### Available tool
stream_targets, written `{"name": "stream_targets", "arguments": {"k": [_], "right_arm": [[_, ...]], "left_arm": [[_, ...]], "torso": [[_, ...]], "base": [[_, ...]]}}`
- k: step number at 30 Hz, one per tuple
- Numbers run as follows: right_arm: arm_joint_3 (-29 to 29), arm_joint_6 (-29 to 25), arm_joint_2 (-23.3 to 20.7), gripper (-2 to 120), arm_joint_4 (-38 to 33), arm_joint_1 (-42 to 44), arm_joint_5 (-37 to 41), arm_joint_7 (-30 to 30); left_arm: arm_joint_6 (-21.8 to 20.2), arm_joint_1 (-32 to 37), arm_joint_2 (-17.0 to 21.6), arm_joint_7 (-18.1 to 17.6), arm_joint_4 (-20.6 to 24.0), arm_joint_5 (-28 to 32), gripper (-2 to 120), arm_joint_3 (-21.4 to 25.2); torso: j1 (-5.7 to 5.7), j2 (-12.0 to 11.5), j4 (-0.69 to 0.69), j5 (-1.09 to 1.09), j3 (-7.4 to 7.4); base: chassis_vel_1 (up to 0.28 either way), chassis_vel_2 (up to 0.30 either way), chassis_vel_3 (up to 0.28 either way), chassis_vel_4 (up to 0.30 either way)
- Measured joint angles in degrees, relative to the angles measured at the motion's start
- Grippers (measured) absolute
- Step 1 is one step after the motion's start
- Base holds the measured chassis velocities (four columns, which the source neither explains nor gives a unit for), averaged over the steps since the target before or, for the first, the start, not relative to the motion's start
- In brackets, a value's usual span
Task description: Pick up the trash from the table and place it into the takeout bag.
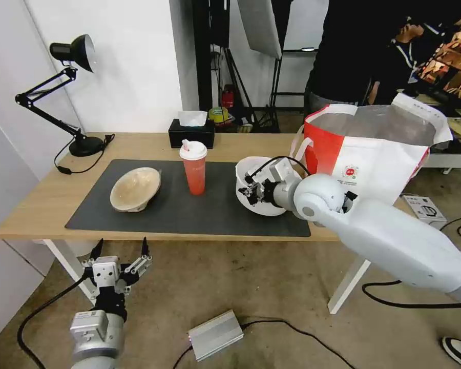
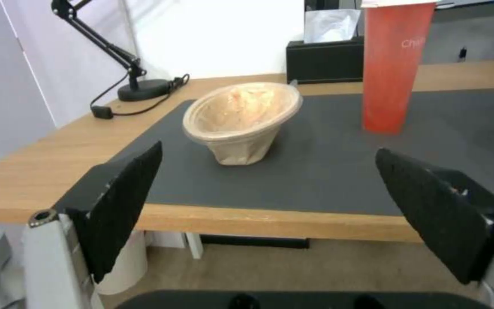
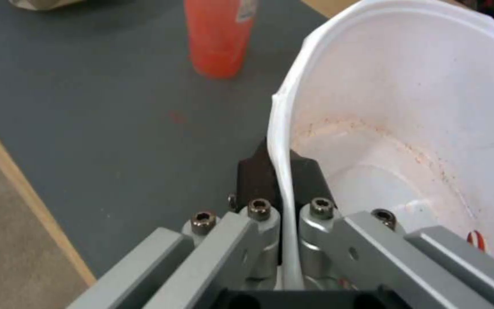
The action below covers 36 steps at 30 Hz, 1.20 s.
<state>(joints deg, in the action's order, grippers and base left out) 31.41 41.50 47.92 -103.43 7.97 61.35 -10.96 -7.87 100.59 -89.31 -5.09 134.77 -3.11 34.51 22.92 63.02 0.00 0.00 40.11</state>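
On the surface (image 1: pixel 51 200) beside the takeout bag (image 1: pixel 374 154), the right hand (image 1: pixel 252 190) pinches the white plastic bowl's (image 1: pixel 248 171) rim; red cup (image 1: pixel 194 168) and pulp bowl (image 1: pixel 134 188) remain, left hand (image 1: pixel 121 251) open below.

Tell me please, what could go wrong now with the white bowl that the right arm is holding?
1. The right gripper pinches only the thin rim of the white bowl, so the tilted bowl might slip or its wall buckle.
2. Red residue inside could spill onto the mat.
3. The red cup stands close beside the bowl; a swing away from the takeout bag might knock it.
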Motion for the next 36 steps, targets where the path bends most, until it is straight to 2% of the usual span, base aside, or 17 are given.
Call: {"name": "stream_targets", "arguments": {"k": [26, 36], "right_arm": [[5.01, -0.06, -0.08, 0, -6.98, -6.90, -1.88, 1.68], [6.94, -0.08, -0.94, 0, -8.40, -12.19, -1.30, 2.58]], "left_arm": [[-0.01, -0.85, -0.49, -0.02, -0.66, 0.05, 100, -0.15], [-0.01, -0.78, -0.62, -0.02, -0.67, 0.06, 100, -0.18]], "torso": [[-0.01, 0.01, 0.00, 0.00, 0.00], [-0.01, 0.00, 0.00, 0.01, 0.00]], "base": [[0.000, 0.000, 0.000, 0.000], [0.000, 0.000, 0.000, 0.000]]}}
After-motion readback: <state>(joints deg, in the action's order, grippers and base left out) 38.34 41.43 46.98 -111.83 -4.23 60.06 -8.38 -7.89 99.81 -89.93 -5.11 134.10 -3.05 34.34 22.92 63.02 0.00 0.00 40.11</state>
